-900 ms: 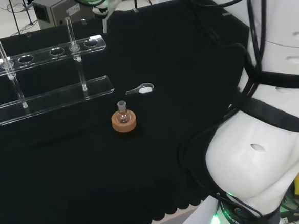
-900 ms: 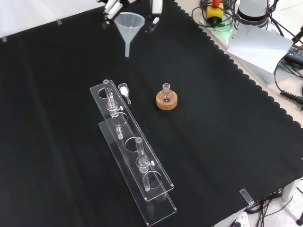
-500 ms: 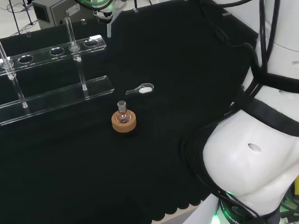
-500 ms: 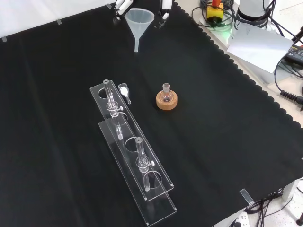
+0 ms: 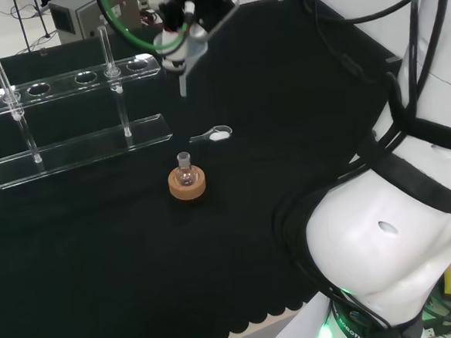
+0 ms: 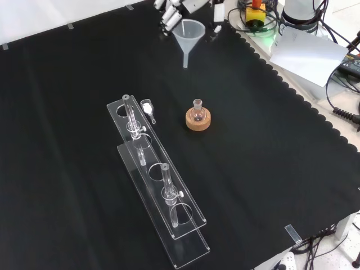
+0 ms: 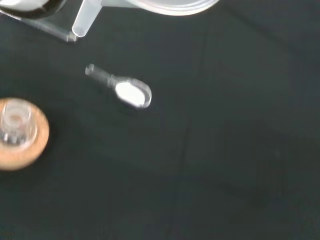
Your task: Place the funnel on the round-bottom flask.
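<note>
A small round-bottom flask (image 5: 184, 171) (image 6: 197, 111) (image 7: 15, 122) stands upright on a cork ring (image 5: 187, 185) (image 6: 198, 121) (image 7: 22, 150) near the middle of the cloth. High above the cloth, the hand (image 5: 195, 5) (image 6: 185, 7) is shut on the rim of a clear funnel (image 5: 180, 56) (image 6: 188, 36) (image 7: 87, 17), stem pointing down. In the front view the funnel hangs well above and behind the flask, slightly to its left. In the head view it is up beyond the flask, near the rack's right end.
A clear plastic rack (image 5: 66, 110) (image 6: 154, 180) holding two glass tubes runs along the cloth. A small clear scoop with white powder (image 5: 213, 135) (image 6: 147, 108) (image 7: 127, 92) lies between rack and flask. The arm's white links (image 5: 400, 226) stand at the head view's right.
The hand has carried the funnel to the right in the front view and lower and rightward in the head view, closer to the flask. Flask, rack and scoop have not moved.
</note>
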